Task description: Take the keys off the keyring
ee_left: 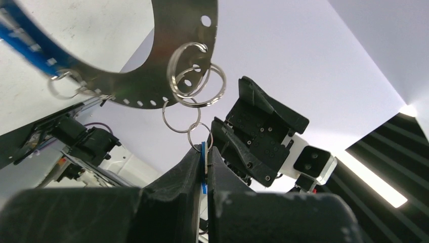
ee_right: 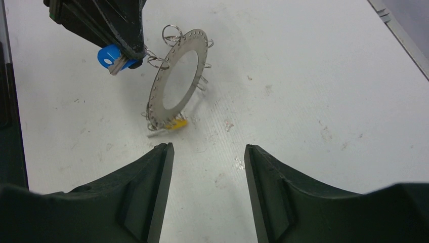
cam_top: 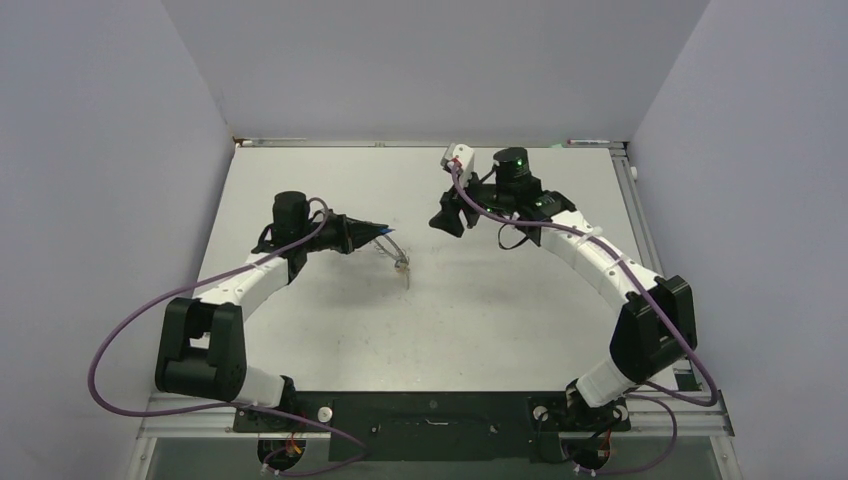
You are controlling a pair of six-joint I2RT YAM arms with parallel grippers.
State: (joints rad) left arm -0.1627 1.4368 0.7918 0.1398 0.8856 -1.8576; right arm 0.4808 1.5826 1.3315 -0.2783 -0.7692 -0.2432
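Right wrist view: left gripper [ee_right: 132,49] clamps a blue-tagged key [ee_right: 112,58] at 11 o'clock, the keyring [ee_right: 157,96] hanging beneath, a yellow-tagged key [ee_right: 177,123] at its 6 o'clock. The right gripper [ee_right: 207,148] gapes, empty. Tugging the dangling ring could swing it or slip the tag free.

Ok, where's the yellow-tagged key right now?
Right wrist view, left of centre: the yellow-tagged key hangs in the air at the bottom edge of the keyring, below the left hand pinching the blue-tagged key.
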